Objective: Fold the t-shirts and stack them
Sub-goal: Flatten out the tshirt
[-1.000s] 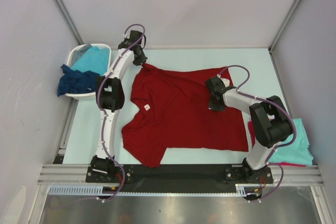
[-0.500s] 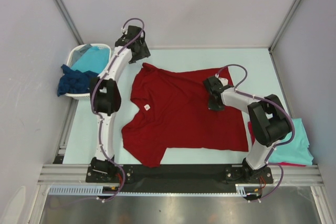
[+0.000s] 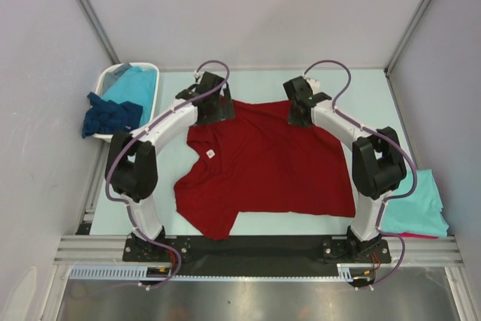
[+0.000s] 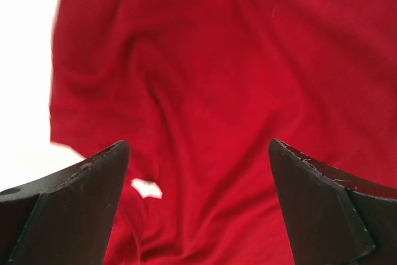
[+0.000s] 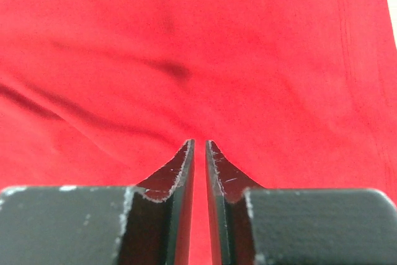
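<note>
A dark red t-shirt (image 3: pixel 263 163) lies spread on the table, with its white neck label (image 3: pixel 210 153) showing. My left gripper (image 3: pixel 216 110) hangs over the shirt's far left part. In the left wrist view that gripper (image 4: pixel 198 147) stands wide open with nothing between its fingers, and red cloth (image 4: pixel 205 60) and the label (image 4: pixel 146 188) lie below. My right gripper (image 3: pixel 299 110) is over the shirt's far edge. In the right wrist view its jaws (image 5: pixel 199 142) stand a thin slit apart above the red cloth (image 5: pixel 186 29), holding nothing.
A white basket (image 3: pixel 113 73) at the far left holds a turquoise shirt (image 3: pixel 134 84), and a navy one (image 3: pixel 111 116) hangs over its rim. At the near right lies a folded turquoise shirt (image 3: pixel 417 201) on a red one (image 3: pixel 421 235). Frame posts stand at the far corners.
The left gripper opened wide and swung right, over the shirt's far left part. The right gripper parted slightly and moved from the shirt's middle right to its far edge.
</note>
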You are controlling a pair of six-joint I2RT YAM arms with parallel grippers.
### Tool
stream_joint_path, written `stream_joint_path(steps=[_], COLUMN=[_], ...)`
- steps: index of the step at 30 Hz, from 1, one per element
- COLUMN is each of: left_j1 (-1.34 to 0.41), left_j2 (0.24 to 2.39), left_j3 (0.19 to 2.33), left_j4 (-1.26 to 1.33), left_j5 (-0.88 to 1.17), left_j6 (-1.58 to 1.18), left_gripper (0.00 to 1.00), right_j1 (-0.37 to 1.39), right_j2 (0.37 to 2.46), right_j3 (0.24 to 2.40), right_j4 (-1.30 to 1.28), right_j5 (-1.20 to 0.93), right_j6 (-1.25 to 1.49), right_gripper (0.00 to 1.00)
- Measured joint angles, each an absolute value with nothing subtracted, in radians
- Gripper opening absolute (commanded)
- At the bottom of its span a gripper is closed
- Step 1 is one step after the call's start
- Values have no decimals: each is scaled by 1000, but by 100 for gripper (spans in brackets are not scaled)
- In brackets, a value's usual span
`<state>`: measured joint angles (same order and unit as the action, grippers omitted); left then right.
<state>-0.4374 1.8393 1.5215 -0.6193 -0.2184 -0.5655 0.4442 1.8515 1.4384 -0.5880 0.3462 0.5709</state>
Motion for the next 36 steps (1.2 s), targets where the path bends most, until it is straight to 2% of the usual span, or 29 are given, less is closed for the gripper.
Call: stream_joint_path(steps=[5,8,13,22,36], left_j1=[-473,-485,-509,-567,-582], left_j2=[1778,1753,1725,1637,1626], left_j3=[1382,1329,1269,1180,1157], left_j4=[-601,-588,-585,-585,-586], left_j5=[-227,-228,-228,-227,-216], left_j6=[-572,-576,-576,-577,-576], left_gripper=[70,65,64,62,57], right_j1=[410,386,344,283,269], right_j2=[1967,2054,2214,2365,2453], right_j3=[1625,1733,1931,2135,2163], right_j4=[-614,-632,-670,-739,-764], right_j5=[352,352,351,354,354], right_j6=[564,554,537,498,470], right_gripper=[17,18,18,19,18])
